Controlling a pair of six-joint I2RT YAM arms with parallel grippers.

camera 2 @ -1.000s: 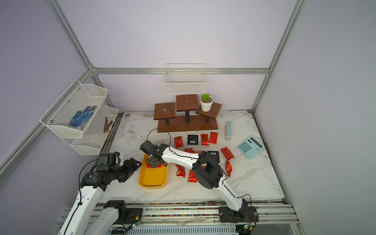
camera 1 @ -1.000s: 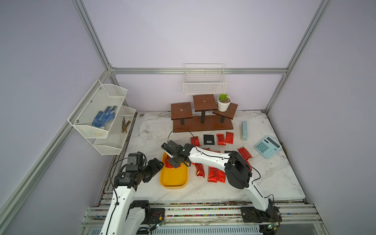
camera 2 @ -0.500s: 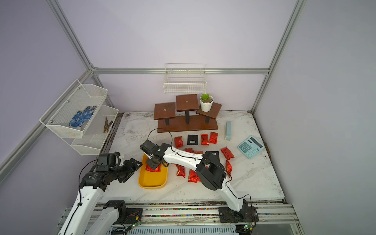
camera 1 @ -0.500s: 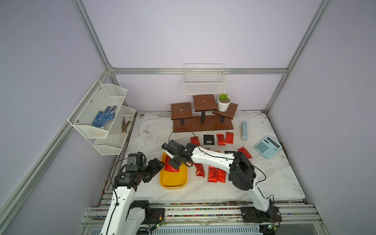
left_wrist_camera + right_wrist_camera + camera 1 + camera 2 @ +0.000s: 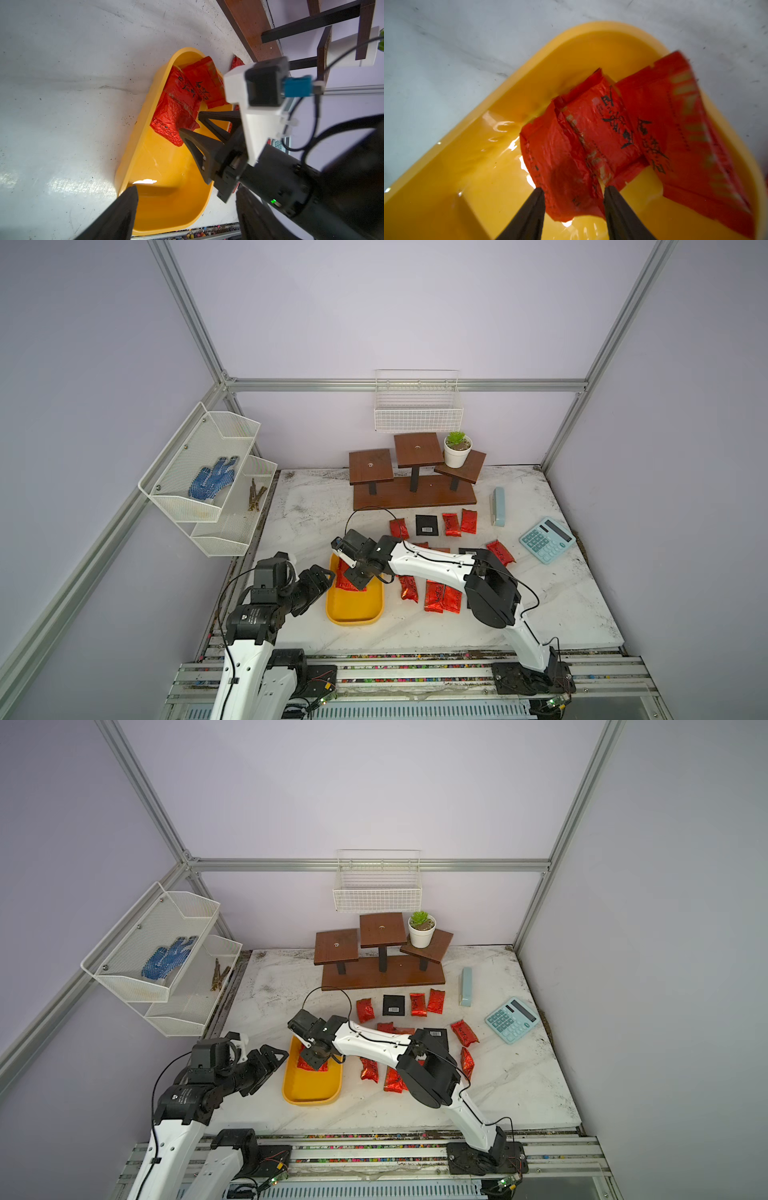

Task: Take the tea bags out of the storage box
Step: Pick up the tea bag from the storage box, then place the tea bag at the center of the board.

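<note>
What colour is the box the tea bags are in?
Yellow. The box shows best in the left wrist view.

In both top views the right pincer point(image 5: 356, 576) hides most of the tea bags point(image 5: 343, 583) at the storage box's point(image 5: 353, 610) twelve o'clock end. The right arm point(image 5: 432, 566) half covers a black sachet point(image 5: 468, 551) at two o'clock.

A few tea bags point(image 5: 182, 97) lay piled in the twelve-o'clock end of the storage box point(image 5: 353, 608). More lay on the table point(image 5: 316, 506) from its one to three o'clock. The stand point(image 5: 413, 493) stood toward one, the calculator point(image 5: 547, 540) toward two.
</note>
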